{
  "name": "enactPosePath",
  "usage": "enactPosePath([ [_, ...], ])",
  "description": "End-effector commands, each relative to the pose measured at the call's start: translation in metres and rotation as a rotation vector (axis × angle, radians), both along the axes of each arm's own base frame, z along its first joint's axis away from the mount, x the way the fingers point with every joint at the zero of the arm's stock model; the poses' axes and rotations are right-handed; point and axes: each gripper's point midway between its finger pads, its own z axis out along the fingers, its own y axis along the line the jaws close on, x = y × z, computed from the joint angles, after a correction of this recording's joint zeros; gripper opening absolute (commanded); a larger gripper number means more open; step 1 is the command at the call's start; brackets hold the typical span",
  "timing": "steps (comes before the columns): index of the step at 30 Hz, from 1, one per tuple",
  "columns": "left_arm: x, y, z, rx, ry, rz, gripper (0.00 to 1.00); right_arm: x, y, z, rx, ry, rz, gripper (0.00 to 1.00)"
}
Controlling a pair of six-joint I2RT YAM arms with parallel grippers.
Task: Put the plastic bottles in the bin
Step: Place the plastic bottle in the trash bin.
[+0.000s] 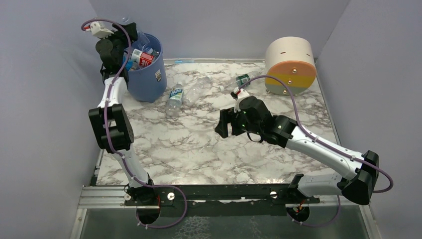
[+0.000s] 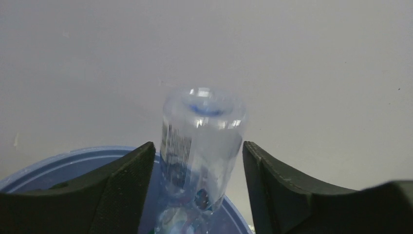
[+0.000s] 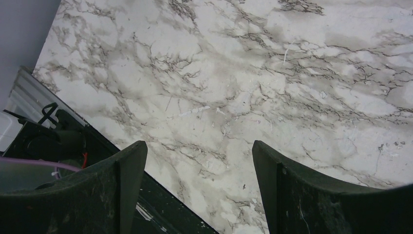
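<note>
The left gripper (image 2: 198, 146) hangs over the mouth of the bin (image 1: 149, 79) with a clear bottle (image 2: 202, 161) standing base-up between its fingers (image 2: 122, 180). A sliver of gap shows beside one finger, so it is unclear whether they clamp it. Inside the bin below lie other bottles (image 1: 143, 57). Just right of the bin, on the marble table (image 1: 199, 154), lie a blue-labelled bottle (image 1: 175, 94) and a transparent bottle (image 1: 199, 85), and farther right a green-labelled bottle (image 1: 242, 79). Well right of the bin and nearer the arm bases, the right gripper (image 3: 199, 161) hovers over the table, jaws spread with nothing between them.
</note>
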Motion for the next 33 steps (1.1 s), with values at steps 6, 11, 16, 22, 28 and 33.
enactPosePath([
  [6,0.007,0.000,-0.006,0.023,0.003,-0.003,0.91,0.002,0.006,0.009,0.007,-0.013,0.008,0.83],
  [11,-0.002,0.001,0.000,0.021,0.004,0.014,0.91,0.002,0.007,0.009,0.010,-0.011,0.011,0.83],
  [16,-0.021,-0.001,0.013,0.015,0.012,0.018,0.91,0.002,0.005,0.010,0.010,-0.013,0.006,0.83],
  [22,-0.055,-0.011,0.034,0.003,0.060,0.005,0.91,0.002,0.003,0.013,0.010,-0.024,0.003,0.83],
  [28,-0.100,-0.025,0.055,0.026,0.129,-0.012,0.91,0.006,0.005,0.013,0.008,-0.005,-0.020,0.84],
  [33,-0.129,-0.043,0.041,0.026,0.207,-0.075,0.92,0.012,0.008,0.013,0.009,0.003,-0.042,0.85],
])
